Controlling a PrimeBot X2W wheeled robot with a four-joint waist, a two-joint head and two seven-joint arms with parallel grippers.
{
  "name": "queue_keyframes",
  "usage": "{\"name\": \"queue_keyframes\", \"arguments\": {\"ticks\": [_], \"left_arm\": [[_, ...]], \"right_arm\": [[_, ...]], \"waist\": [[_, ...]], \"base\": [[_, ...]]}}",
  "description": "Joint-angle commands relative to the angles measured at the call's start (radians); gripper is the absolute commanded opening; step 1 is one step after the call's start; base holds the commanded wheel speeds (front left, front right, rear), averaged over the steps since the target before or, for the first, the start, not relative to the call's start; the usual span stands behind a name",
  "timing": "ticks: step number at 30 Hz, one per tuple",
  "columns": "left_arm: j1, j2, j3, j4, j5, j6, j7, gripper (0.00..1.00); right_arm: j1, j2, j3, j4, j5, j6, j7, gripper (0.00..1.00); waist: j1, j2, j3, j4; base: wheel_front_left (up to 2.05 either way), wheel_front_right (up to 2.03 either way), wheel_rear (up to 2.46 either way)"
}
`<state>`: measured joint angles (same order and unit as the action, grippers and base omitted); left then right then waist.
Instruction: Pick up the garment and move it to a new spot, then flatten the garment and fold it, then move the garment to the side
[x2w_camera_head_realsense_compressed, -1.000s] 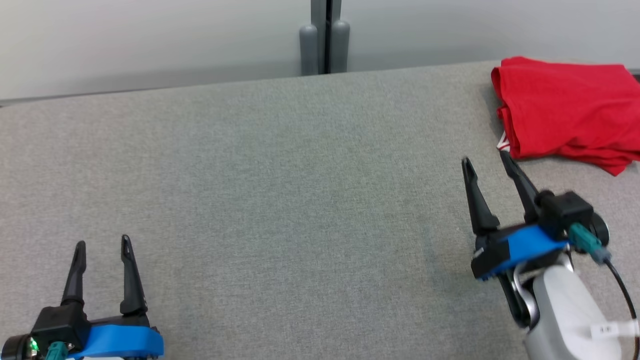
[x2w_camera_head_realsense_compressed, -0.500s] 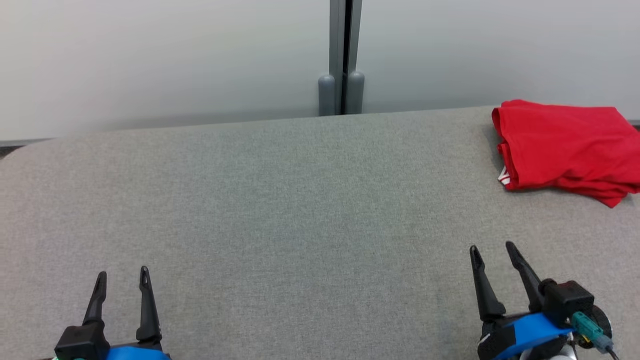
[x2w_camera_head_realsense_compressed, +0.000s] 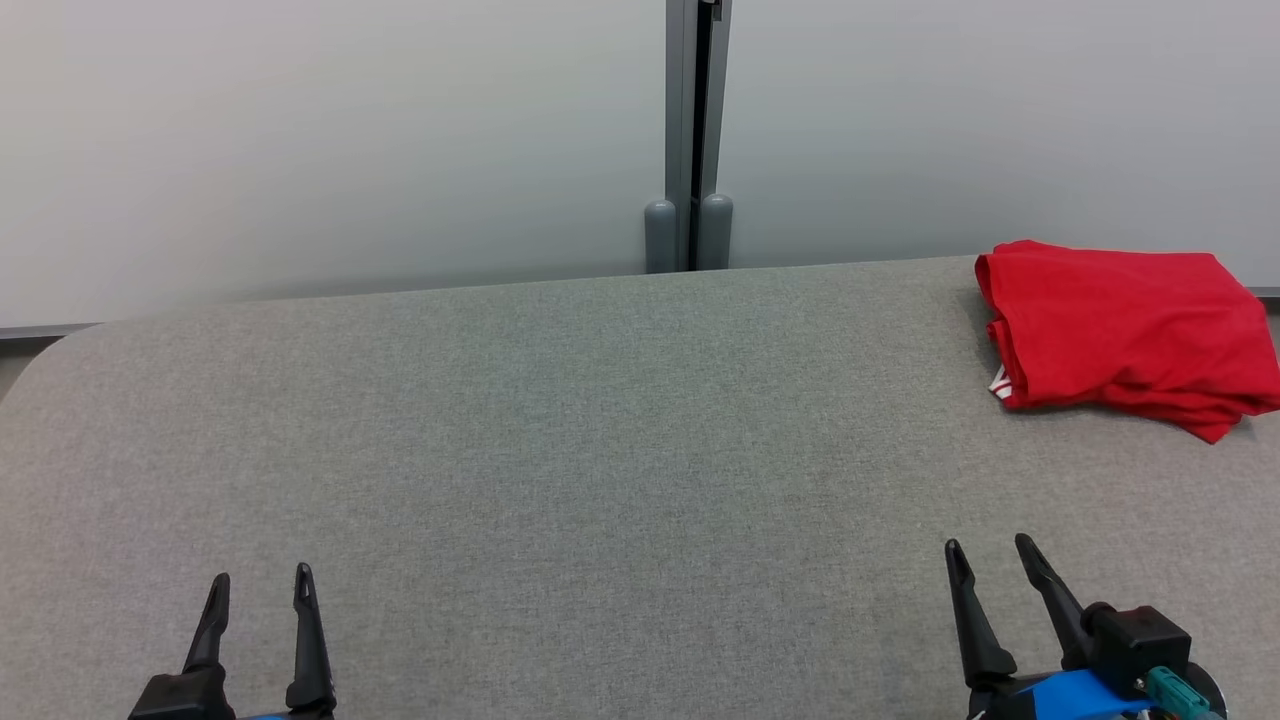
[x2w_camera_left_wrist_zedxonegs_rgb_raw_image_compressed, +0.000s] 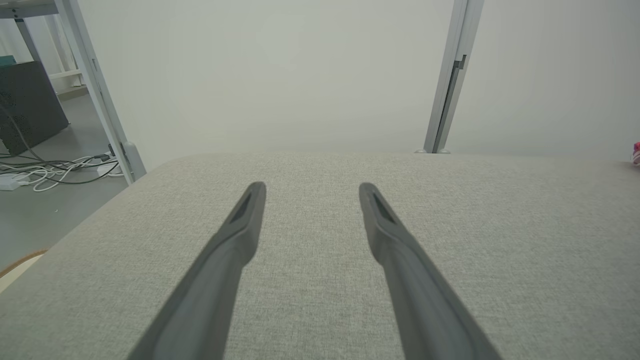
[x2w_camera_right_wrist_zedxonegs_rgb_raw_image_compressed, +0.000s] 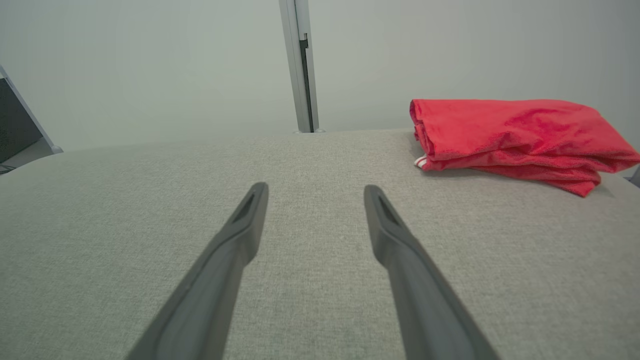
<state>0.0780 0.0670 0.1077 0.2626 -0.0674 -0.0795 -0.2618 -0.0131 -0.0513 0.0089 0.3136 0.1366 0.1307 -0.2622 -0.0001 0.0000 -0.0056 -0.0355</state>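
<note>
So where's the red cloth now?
In the head view the folded red garment lies at the far right of the grey surface, by its back edge, ahead of the open right gripper.

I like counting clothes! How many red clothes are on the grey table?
1. The red garment lies folded at the far right of the grey table. Its layers could hide another piece.

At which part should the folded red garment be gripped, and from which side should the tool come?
Probably the rounded folded edge of the red garment, facing the middle of the table: all layers meet there in one thick roll, while the near right corner has loose ends. Come low from that side with the open right tool, which is nearest.
</note>
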Motion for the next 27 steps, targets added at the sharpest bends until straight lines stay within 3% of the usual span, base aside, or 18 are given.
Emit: {"name": "queue_keyframes", "arguments": {"ticks": [1,23,24,27], "left_arm": [[-0.004,0.001,-0.005,0.002,0.006,0.001,-0.004,1.0],[-0.012,0.009,0.004,0.011,0.003,-0.005,-0.004,1.0],[-0.002,0.002,0.005,0.013,0.005,-0.002,0.0,0.0],[0.003,-0.008,0.008,0.041,0.0,-0.001,0.009,0.0]], "right_arm": [[0.018,0.0,-0.002,-0.002,0.004,0.0,-0.003,1.0],[0.008,0.001,0.007,0.005,0.014,0.0,-0.003,1.0],[0.002,0.0,0.008,0.004,0.009,0.0,0.0,0.0],[0.003,0.002,0.008,0.027,0.015,0.0,0.005,0.0]], "waist": [[0.0001,0.0,-0.001,0.0],[0.0001,0.0,-0.001,-0.003],[0.0001,0.0,-0.001,-0.003],[0.0001,0.0,-0.001,-0.003]], "base": [[0.0,0.0,0.0],[0.0,0.0,0.0],[0.0,0.0,0.0],[0.0,0.0,0.0]]}}
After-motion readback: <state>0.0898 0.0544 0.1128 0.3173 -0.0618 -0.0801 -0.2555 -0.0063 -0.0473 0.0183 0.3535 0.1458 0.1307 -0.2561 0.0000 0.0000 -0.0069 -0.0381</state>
